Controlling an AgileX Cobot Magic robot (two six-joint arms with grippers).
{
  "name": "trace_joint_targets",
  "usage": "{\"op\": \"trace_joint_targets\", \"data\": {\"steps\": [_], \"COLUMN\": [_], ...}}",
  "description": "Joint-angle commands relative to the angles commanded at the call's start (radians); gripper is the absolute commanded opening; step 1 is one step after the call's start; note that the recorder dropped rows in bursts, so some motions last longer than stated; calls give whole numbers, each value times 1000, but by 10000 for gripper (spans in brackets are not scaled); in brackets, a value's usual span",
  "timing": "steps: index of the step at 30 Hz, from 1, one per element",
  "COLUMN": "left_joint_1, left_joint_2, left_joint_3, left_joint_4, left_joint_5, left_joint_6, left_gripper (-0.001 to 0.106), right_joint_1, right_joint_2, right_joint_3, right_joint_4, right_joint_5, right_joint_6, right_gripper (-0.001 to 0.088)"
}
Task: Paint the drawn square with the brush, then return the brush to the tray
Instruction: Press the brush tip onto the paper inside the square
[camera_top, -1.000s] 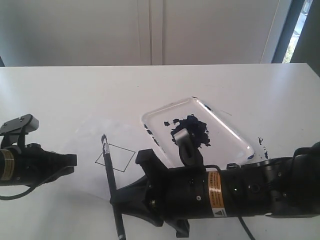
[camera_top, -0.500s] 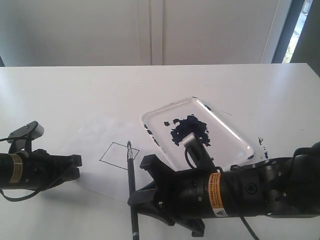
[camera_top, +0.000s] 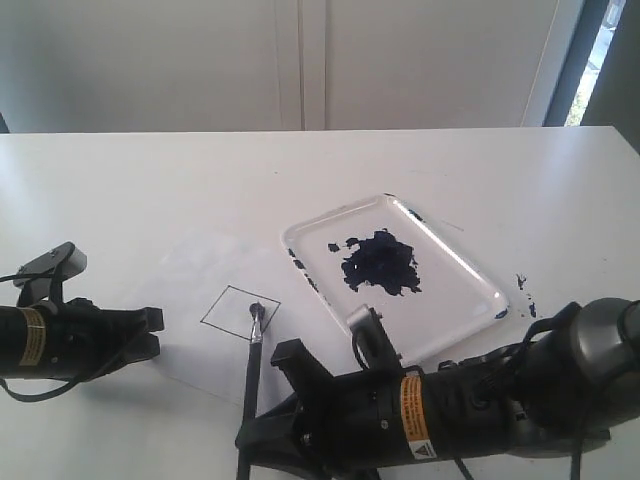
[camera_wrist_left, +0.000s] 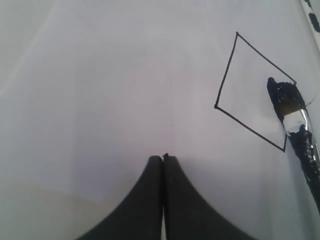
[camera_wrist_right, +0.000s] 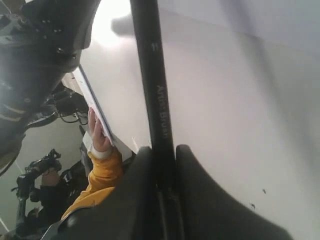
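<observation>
The brush (camera_top: 250, 372) is pinched by its black handle between the right gripper's (camera_wrist_right: 162, 152) fingers, its dark tip laid at a corner of the drawn square (camera_wrist_left: 252, 92), apparently touching the paper, as the exterior view shows, and the left wrist view too, where the left gripper's (camera_wrist_left: 163, 159) fingers are pressed together short of it, the tray (camera_top: 450, 285) being seen from the exterior, and its edge from the left wrist too.

1. I work over a wide white table (camera_top: 150, 180), matte and evenly lit.
2. Behind it stands a pale grey-white wall (camera_top: 150, 60), with a lighter vertical strip (camera_top: 313, 60) down its middle.
3. At the far right a dark frame (camera_top: 568, 60) edges a window (camera_top: 603, 45); bright daylight and some green show through.
</observation>
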Motion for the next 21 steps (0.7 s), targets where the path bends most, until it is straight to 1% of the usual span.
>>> {"op": "trace_joint_targets", "data": {"steps": [5, 8, 10, 15, 18, 21], "left_joint_1": [0, 0, 0, 0, 0, 0], "left_joint_2": [0, 0, 0, 0, 0, 0], "left_joint_3": [0, 0, 0, 0, 0, 0], "left_joint_4": [0, 0, 0, 25, 32, 34], "left_joint_5": [0, -13, -14, -15, -15, -15], "left_joint_6": [0, 0, 0, -21, -21, -25], "left_gripper": [0, 0, 0, 0, 0, 0], "right_joint_1": [55, 97, 115, 123, 123, 123], "right_joint_2": [0, 0, 0, 0, 0, 0], "right_joint_3": [0, -19, -33, -75, -79, -79], "right_joint_4": [22, 40, 57, 68, 108, 122], "right_joint_5": [9, 9, 12, 49, 110, 151], "right_joint_6": [0, 0, 0, 0, 0, -3], "right_gripper": [0, 0, 0, 0, 0, 0]}}
